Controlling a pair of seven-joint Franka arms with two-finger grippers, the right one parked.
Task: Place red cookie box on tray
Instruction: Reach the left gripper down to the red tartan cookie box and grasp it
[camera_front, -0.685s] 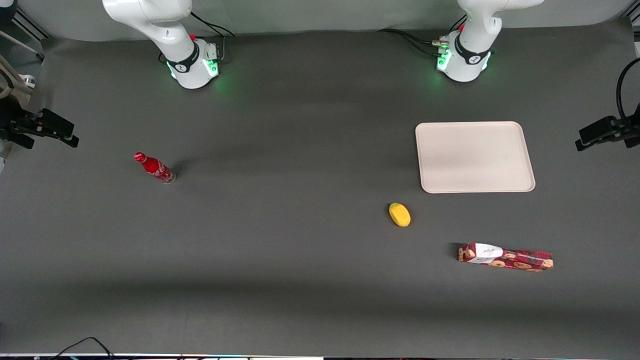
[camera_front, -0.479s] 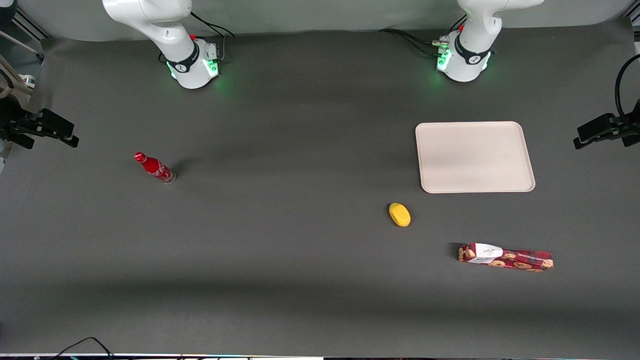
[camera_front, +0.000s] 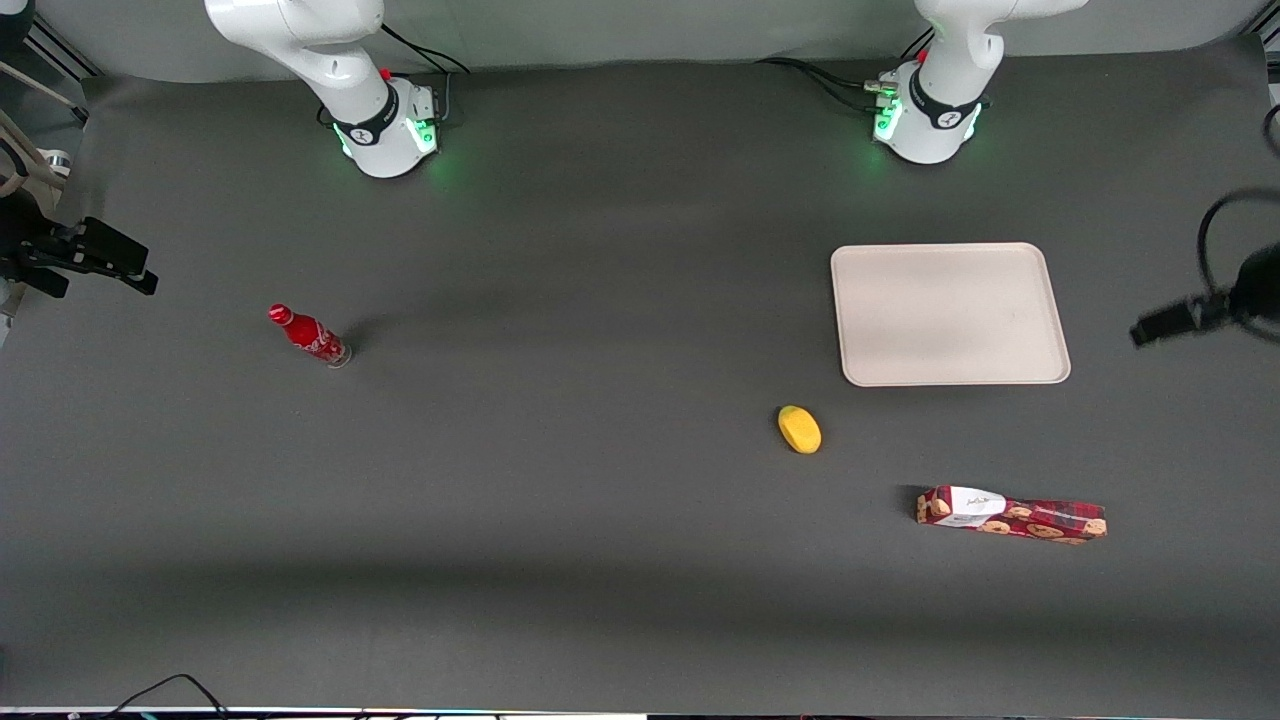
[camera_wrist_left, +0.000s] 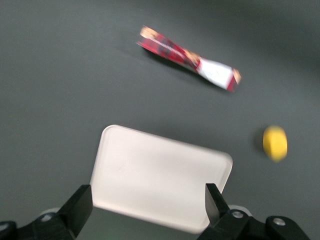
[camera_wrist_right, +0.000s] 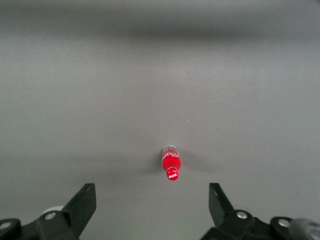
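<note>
Dark table; gripper (camera_wrist_left: 149, 205) spread wide, arm cropped.

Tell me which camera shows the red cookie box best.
The front view: the red cookie box lies sharp and whole on the table, nearer the camera than the tray. The left wrist view shows it whole but smeared, past the gripper with its jaws open. The right wrist view misses it.

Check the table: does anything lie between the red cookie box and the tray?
Nothing visible does. The red cookie box lies nearer the front camera than the tray, bare mat between. The yellow object sits aside. The open gripper hovers above the tray.
</note>
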